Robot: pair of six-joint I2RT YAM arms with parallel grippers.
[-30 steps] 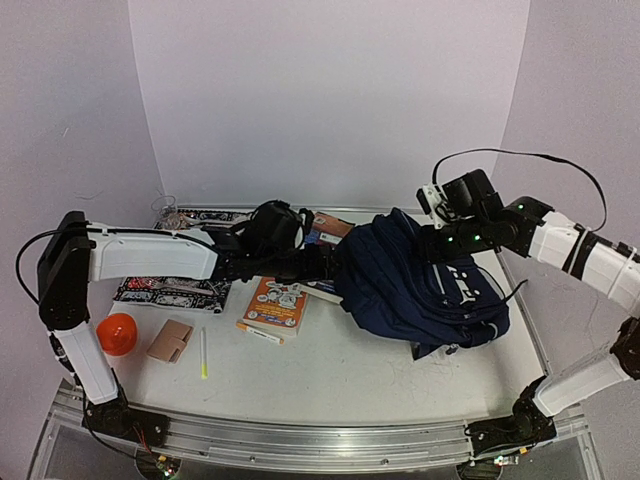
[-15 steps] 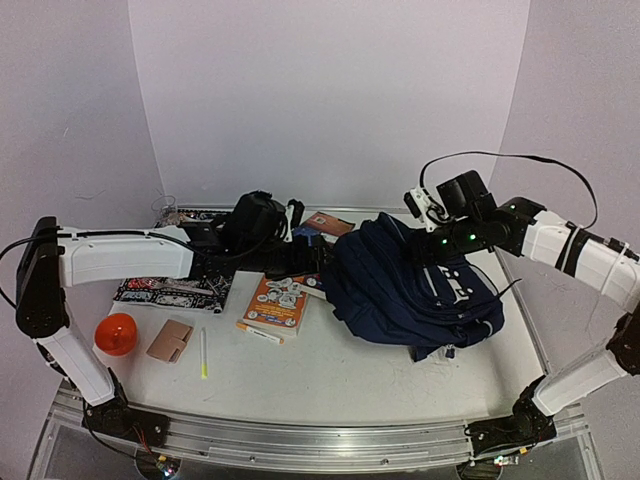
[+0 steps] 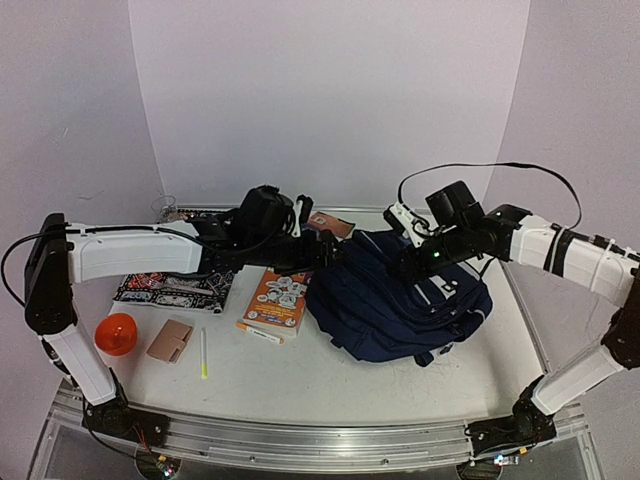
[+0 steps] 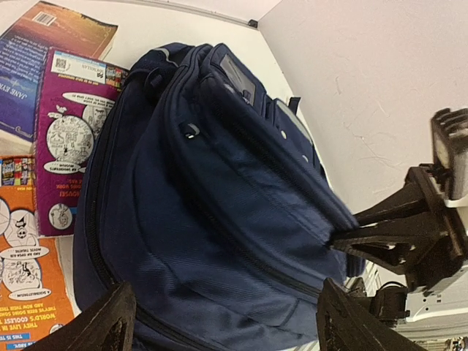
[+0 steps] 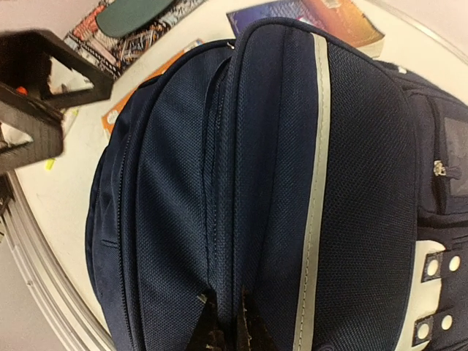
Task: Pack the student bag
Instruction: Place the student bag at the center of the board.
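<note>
Here's the backpack (image 3: 400, 310), lying on its side on the right half of the tabletop (image 3: 330, 385). The right gripper (image 5: 227, 333) is clenched on a fold of navy fabric beside the grey stripe, pinching it tight. The left gripper (image 4: 228, 322) hangs over the bag's left side, jaws spread wide, grasping nothing. An orange book (image 3: 278, 300) and a purple book (image 4: 69, 139) lie right at the bag's left edge. Toward the tabletop's left edge sit an orange ball (image 3: 117, 333), a tan wallet (image 3: 170, 340) and a yellow pen (image 3: 203, 352).
</note>
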